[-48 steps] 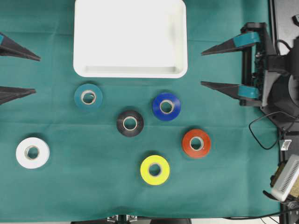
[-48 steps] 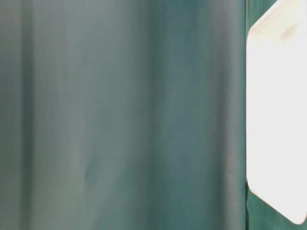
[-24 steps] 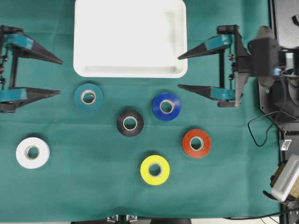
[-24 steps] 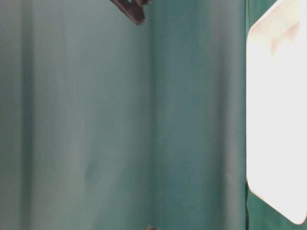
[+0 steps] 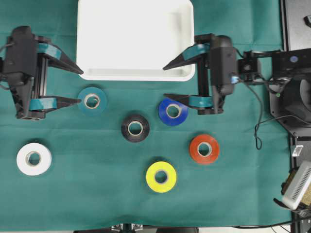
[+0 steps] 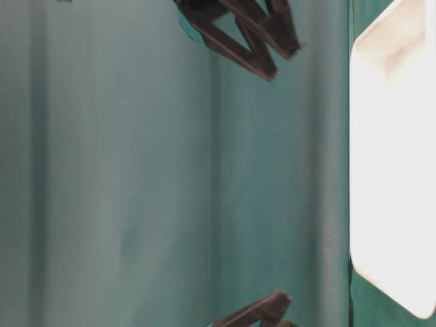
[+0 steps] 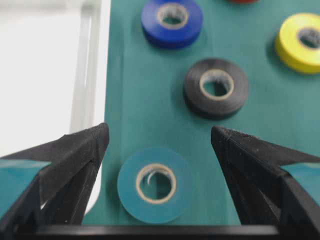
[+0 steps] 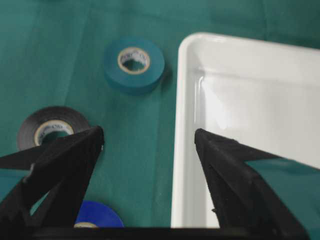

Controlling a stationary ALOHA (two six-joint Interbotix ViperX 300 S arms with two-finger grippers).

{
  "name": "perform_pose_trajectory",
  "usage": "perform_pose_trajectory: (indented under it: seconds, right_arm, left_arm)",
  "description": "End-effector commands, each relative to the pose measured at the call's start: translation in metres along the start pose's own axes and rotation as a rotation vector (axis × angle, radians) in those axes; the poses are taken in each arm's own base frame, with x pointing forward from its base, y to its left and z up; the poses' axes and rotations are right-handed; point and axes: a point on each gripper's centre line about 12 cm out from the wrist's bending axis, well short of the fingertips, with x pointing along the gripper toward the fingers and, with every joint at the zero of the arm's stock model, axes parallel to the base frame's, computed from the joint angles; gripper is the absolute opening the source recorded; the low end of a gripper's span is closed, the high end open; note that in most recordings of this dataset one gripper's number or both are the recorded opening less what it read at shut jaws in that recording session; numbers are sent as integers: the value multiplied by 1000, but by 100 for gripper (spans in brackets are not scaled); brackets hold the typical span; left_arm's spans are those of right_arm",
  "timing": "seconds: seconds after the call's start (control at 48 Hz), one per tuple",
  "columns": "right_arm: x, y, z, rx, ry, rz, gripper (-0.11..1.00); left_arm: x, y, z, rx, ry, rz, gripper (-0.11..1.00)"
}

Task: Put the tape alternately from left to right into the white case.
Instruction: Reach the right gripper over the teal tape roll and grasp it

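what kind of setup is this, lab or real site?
Likely a lab bench: green cloth over the table, two arms facing each other, loose cables and gear at the edge, tape rolls laid out by a white tray.

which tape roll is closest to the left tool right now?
The teal roll, just below the white case's lower-left corner. The left tool stands open right beside it; the other five rolls lie farther off.
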Motion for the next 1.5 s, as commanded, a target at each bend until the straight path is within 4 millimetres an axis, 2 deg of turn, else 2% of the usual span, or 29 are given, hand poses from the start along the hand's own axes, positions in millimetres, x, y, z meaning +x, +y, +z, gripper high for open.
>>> perform_pose_trajectory:
  seconds: [0.0,0.146,0.479,0.771,1.104,1.479]
  right_arm:
    - [5,0,12,-2,-12,-1,84]
    - [13,0,10,-19,15,-1,84]
    - [14,0,13,-26,5,1,84]
    - [18,17,12,-42,12,44,84]
    - [32,39,11,-67,39,97,84]
    - [40,44,11,-74,50,107,84]
  left_arm:
    - [4,1,10,-3,1,2,59]
    - [7,1,7,-2,21,2,59]
    - [7,1,5,-4,26,4,59]
    - [7,1,5,-4,27,4,59]
    - [7,2,3,-6,30,7,59]
    - [7,2,3,-6,32,7,59]
